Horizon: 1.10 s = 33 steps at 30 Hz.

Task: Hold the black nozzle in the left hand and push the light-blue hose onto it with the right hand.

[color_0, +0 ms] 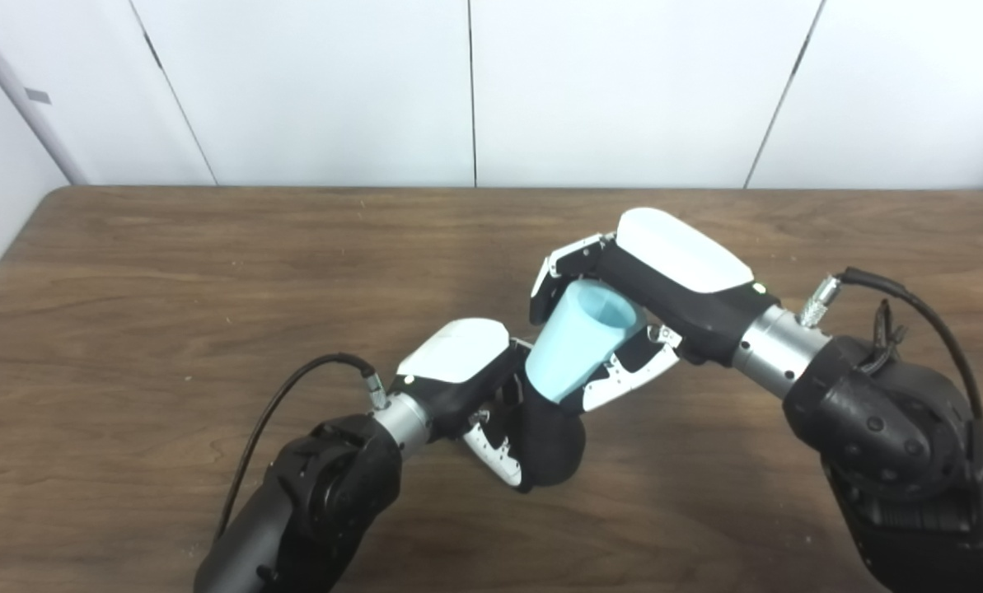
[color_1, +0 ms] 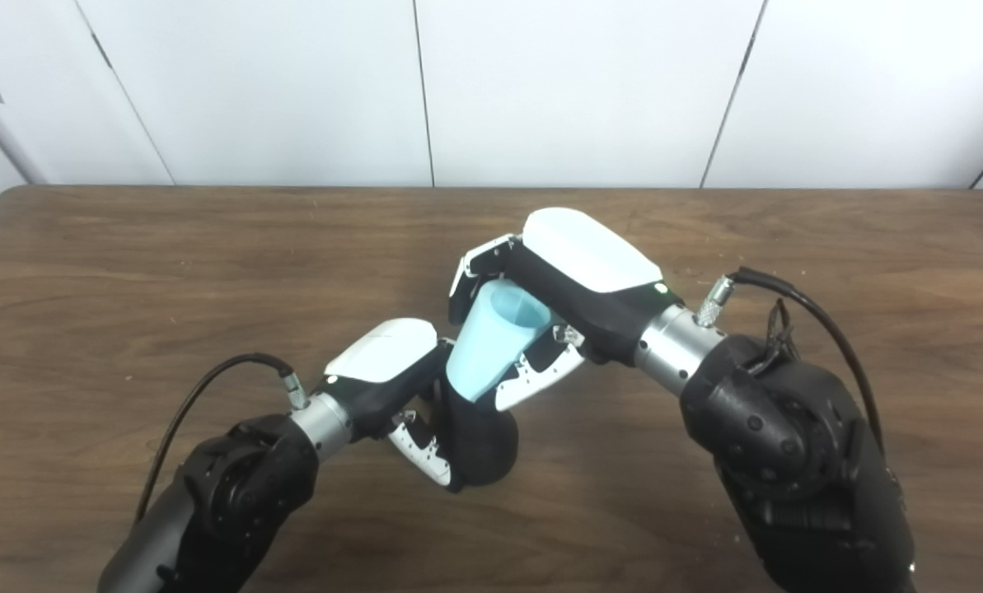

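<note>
No writing is showing anywhere. The left hand (color_0: 466, 375) is gripping the black nozzle (color_0: 550, 445) with its fingers (color_0: 495, 451) wrapped round it, just above the table (color_0: 170, 280). The right hand (color_0: 664, 284) is clasping the light-blue hose (color_0: 573, 342), whose narrow end is meeting the nozzle's top; both views are showing the same, with the joint hidden

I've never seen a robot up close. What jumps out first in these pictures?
Mid-table, two black-and-white robot hands meet over a dark wooden table. The right hand grips a light-blue tapered plastic hose piece, open end up, tilted, with its narrow end on a black rounded nozzle clasped by the left hand. Thick black arms with cables enter from both bottom corners.
</note>
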{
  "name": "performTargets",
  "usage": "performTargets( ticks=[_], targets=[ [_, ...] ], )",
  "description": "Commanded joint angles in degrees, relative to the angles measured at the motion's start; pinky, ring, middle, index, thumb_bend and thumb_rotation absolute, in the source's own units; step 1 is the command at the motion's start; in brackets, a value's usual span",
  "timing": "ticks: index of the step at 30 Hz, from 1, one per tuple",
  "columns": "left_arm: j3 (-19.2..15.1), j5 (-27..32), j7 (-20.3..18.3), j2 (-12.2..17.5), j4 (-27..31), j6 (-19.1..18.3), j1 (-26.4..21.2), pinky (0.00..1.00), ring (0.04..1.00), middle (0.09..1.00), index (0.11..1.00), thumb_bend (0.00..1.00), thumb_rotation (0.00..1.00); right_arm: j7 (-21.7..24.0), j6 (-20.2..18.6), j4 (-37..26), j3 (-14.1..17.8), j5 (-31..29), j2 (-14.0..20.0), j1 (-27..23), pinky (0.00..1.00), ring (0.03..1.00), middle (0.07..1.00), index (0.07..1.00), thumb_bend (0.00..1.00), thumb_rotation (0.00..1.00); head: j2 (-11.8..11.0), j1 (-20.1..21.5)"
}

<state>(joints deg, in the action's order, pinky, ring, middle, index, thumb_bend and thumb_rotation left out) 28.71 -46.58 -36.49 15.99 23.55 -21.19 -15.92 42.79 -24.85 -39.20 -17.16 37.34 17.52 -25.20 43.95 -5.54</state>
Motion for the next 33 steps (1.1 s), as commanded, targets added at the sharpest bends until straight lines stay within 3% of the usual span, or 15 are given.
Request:
performTargets(
  ticks=[1,24,33],
  targets=[
    [0.93,0.67,-2.09,0.33,-0.94,0.45,0.17,0.62,0.642,0.548,0.456,0.51,0.00,-1.12,1.31,-0.97,0.16,-0.02,0.05,-1.74,0.30,0.421,0.518,0.518,0.50,0.00,0.01,-0.02],
    [1.11,0.56,-2.50,0.16,-0.92,0.52,-0.51,0.63,0.665,0.553,0.452,0.51,0.00,-0.85,4.28,2.57,-4.30,0.87,-0.14,-3.12,0.30,0.430,0.520,0.507,0.50,0.00,0.60,-0.39],
    [1.23,0.25,-2.81,0.13,-0.84,0.17,-0.58,0.64,0.658,0.551,0.453,0.51,0.00,1.48,6.90,4.88,-6.17,0.06,2.36,-3.11,0.30,0.427,0.519,0.512,0.50,0.00,0.78,-0.35]
  ],
)
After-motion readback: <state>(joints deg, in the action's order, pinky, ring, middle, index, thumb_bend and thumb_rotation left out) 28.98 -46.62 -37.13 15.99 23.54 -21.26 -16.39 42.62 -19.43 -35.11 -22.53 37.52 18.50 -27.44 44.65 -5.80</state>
